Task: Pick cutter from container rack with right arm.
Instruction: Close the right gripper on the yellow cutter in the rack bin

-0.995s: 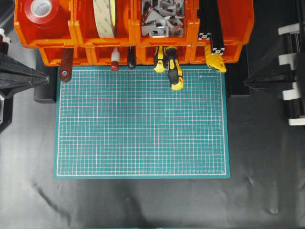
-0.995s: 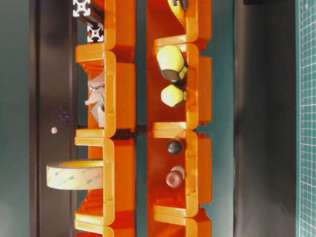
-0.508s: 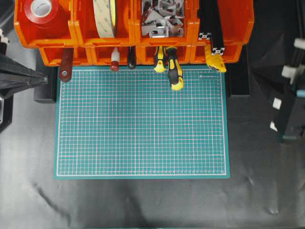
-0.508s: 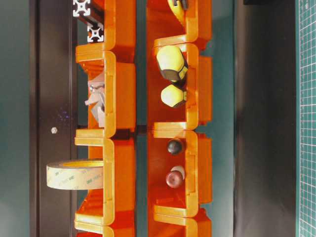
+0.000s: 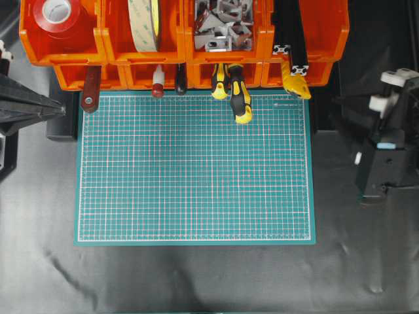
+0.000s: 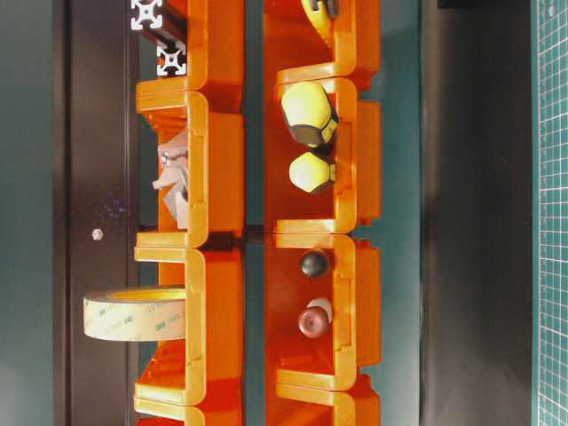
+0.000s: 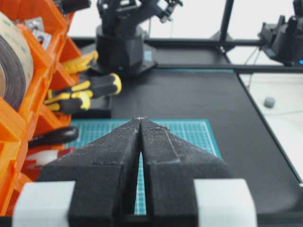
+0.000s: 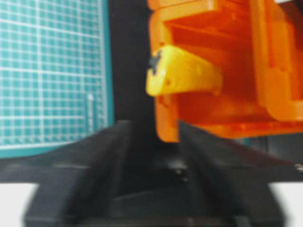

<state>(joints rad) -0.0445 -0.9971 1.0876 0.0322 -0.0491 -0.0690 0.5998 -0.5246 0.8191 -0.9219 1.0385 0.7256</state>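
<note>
The yellow cutter (image 5: 296, 84) sticks out of the lower right bin of the orange container rack (image 5: 327, 39), its end over the mat's corner. In the right wrist view the cutter (image 8: 184, 72) lies just ahead of and above my right gripper (image 8: 153, 125), which is open and empty, the jaws apart below the bin's edge. The right arm (image 5: 386, 154) stands right of the rack; its fingers are hard to make out from overhead. My left gripper (image 5: 62, 108) is shut and empty at the mat's left edge, and also shows in the left wrist view (image 7: 140, 118).
Two yellow-and-black screwdrivers (image 5: 239, 98) hang over the green mat (image 5: 196, 170) left of the cutter. Black aluminium profiles (image 5: 291, 36) lie in the bin above it. Other bins hold red tape (image 5: 55, 13), a tape roll (image 5: 144, 23), metal brackets (image 5: 222, 23) and dark-handled tools (image 5: 90, 91).
The right arm has left its resting pose at the right edge and swung leftward toward the rack's right end. The left arm and the cutter have not moved.
</note>
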